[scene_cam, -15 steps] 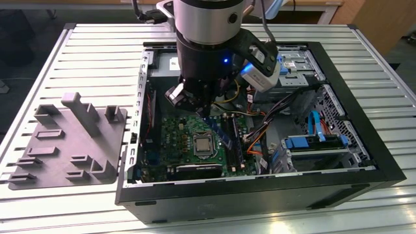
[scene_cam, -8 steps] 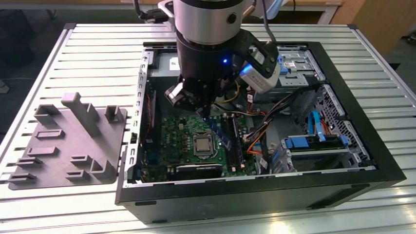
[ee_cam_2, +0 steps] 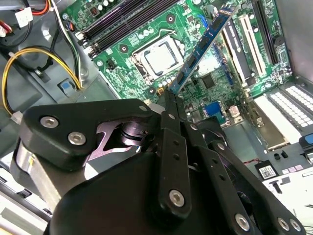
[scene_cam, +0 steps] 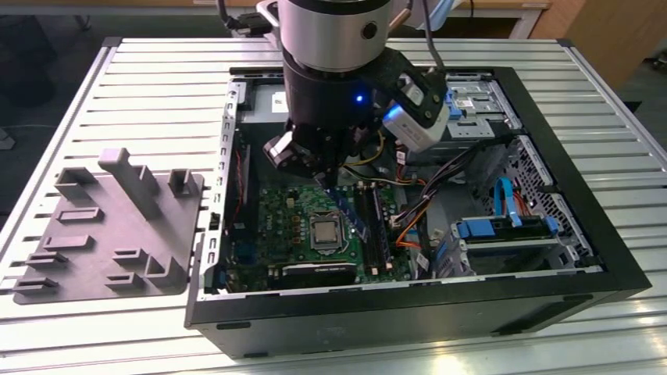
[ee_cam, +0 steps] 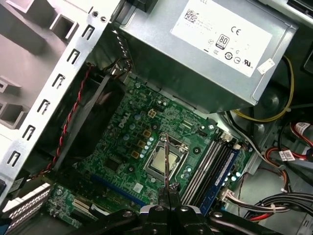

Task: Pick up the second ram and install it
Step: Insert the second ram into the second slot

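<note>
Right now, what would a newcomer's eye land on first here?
The gripper pinches the blue second ram by one end, over the green motherboard near the silver processor. In the exterior view the open black computer case sits on the slatted table, a grey holder tray at the exterior view's left.

This looks like a robotics lab or workshop. A ribbed aluminium worktop (scene_cam: 156,86) carries an opened desktop computer case (scene_cam: 417,316) lying on its side with its motherboard (scene_cam: 281,223) exposed, beside a grey moulded parts fixture (scene_cam: 105,234). An industrial robot arm (scene_cam: 328,39) hangs over the case, and wooden furniture (scene_cam: 625,39) stands behind.
</note>
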`<state>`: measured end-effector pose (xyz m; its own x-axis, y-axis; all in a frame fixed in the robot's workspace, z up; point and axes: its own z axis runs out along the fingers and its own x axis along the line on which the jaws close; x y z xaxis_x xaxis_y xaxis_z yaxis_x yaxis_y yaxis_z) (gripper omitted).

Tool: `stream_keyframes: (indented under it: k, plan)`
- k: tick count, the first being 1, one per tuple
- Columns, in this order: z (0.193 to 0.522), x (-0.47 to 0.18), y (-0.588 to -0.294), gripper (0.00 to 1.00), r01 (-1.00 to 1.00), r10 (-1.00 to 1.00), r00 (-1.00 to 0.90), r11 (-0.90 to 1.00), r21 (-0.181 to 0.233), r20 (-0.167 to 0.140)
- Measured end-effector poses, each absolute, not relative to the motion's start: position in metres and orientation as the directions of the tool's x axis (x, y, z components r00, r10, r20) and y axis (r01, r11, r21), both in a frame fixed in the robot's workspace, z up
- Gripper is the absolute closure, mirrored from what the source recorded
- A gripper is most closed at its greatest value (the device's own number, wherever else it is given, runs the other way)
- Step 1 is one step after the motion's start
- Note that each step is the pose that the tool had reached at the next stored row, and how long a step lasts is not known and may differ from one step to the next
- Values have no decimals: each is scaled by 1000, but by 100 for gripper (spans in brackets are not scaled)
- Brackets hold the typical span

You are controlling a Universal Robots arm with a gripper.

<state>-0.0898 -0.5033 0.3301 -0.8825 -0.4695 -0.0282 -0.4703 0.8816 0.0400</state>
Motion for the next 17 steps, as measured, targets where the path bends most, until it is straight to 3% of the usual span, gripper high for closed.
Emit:
stream_keyframes:
  k: [17]
  plan:
    - [330,-90,-503,89,-402,-401,-916,915,40,-28]
